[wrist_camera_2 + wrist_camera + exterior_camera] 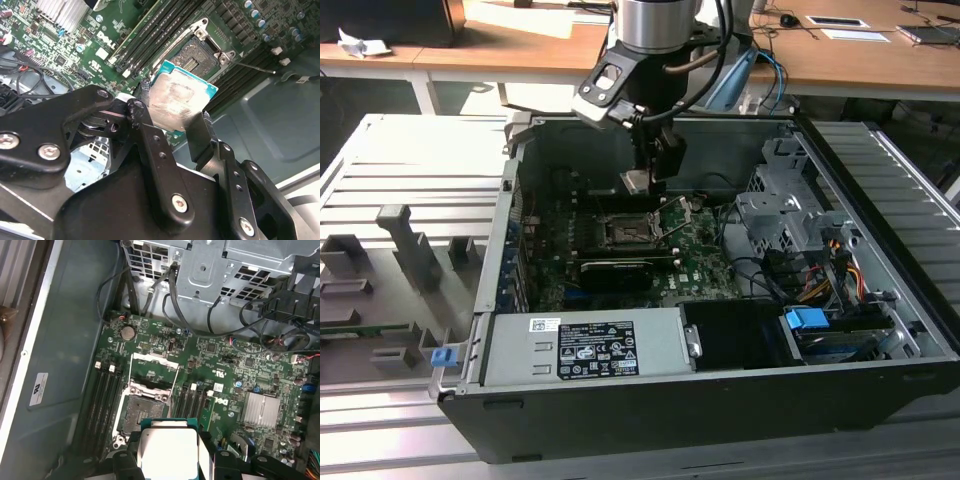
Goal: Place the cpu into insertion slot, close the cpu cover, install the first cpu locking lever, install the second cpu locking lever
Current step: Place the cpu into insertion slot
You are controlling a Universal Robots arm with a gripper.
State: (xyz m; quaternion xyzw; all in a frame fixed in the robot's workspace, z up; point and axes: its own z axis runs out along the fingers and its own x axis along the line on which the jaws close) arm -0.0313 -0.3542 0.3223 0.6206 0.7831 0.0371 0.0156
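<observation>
Two gripper [172, 116] fingers [145, 120] pinch the cpu [177, 97] by its edges. It hangs above the insertion slot [197, 54], whose cpu cover [154, 371] stands open.

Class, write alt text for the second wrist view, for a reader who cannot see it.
A black two-fingered gripper clamps a small flat square chip with a pale silvery metal face. Beyond it, on the green circuit board, the square black metal-ringed socket sits empty.

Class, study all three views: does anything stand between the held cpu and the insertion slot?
Nothing visible does. The gripper holds the cpu above the insertion slot, whose cpu cover stands tilted open, leaving the socket bare.
</observation>
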